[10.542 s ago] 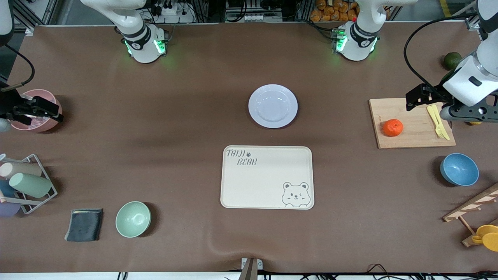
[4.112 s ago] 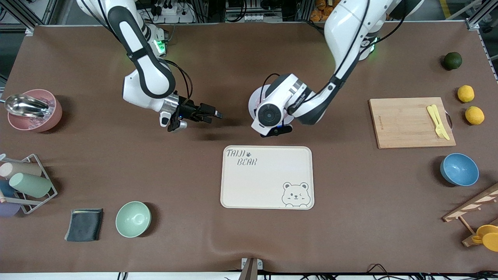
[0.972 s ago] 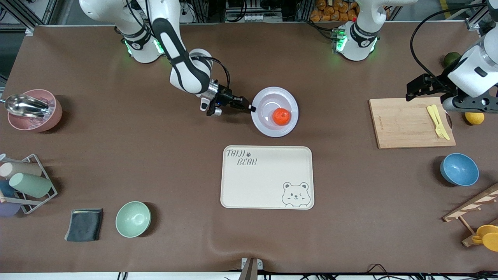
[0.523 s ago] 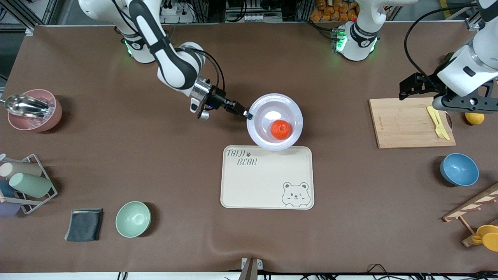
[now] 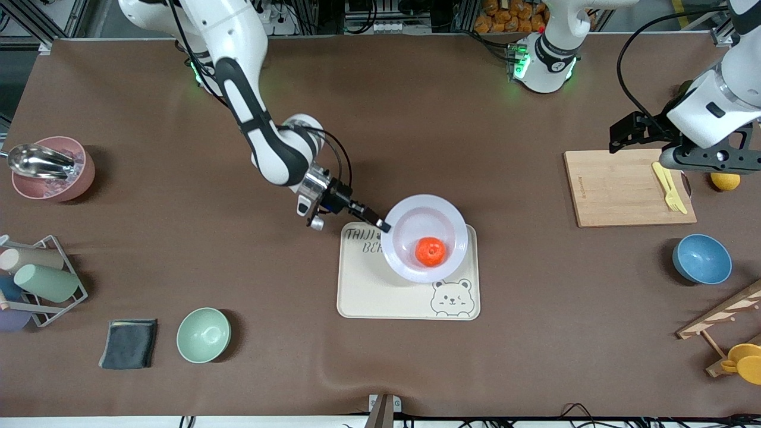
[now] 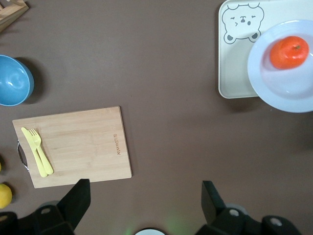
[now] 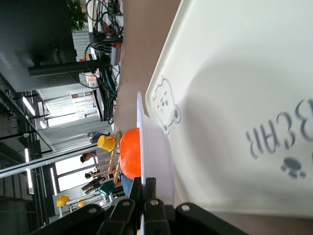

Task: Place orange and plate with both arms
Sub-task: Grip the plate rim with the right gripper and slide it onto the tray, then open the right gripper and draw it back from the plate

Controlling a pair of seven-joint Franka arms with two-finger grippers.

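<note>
The pale lavender plate (image 5: 447, 220) carries the orange (image 5: 430, 251) in its middle and hangs just over the cream bear-print tray (image 5: 368, 294). My right gripper (image 5: 383, 226) is shut on the plate's rim at the side toward the right arm's end. In the right wrist view the plate's edge (image 7: 145, 147) runs between the fingers, with the orange (image 7: 130, 152) on it and the tray (image 7: 234, 88) below. My left gripper (image 5: 633, 134) is open and empty above the wooden cutting board (image 5: 618, 187). The left wrist view shows the plate (image 6: 288, 93), the orange (image 6: 289, 52) and the board (image 6: 78, 147).
A yellow fork and knife (image 5: 668, 185) lie on the board. A blue bowl (image 5: 701, 259) sits nearer the camera than the board, a yellow fruit (image 5: 725, 181) beside the board. A mint bowl (image 5: 203, 334), dark cloth (image 5: 128, 343), cup rack (image 5: 35, 279) and pink bowl (image 5: 53, 169) stand toward the right arm's end.
My right gripper has carried the plate with the orange from the bare table toward the camera, over the tray. The left arm has stayed over the cutting board.
</note>
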